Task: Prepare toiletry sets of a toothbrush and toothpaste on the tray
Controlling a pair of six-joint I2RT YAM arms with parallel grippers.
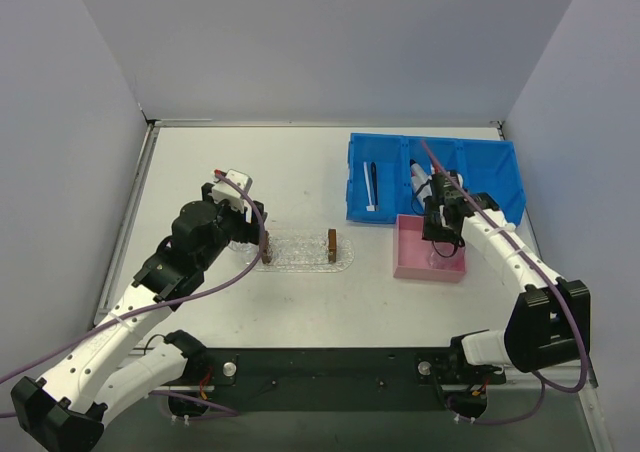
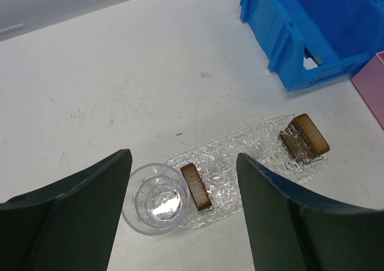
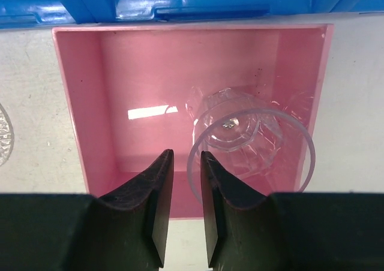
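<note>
The left gripper (image 2: 180, 163) hangs over the desk (image 2: 120, 73) with its fingers wide apart. Below the gap a clear cup (image 2: 155, 199) stands upright at the left end of the tray (image 2: 252, 142), just beside a brown block (image 2: 196, 186). A second block (image 2: 307, 134) sits at the tray's right end. Right of the tray in the top view, the blue bin (image 1: 480, 162) holds the black toothbrush (image 1: 373, 182) and the white toothbrush (image 1: 366, 187) in its left compartment. The toothpaste (image 1: 416, 175) lies in the middle compartment. Below the bin, the right gripper (image 3: 187, 157) is over the pink box (image 3: 90, 103), its narrow gap straddling the rim of a second cup (image 3: 240, 133).
</note>
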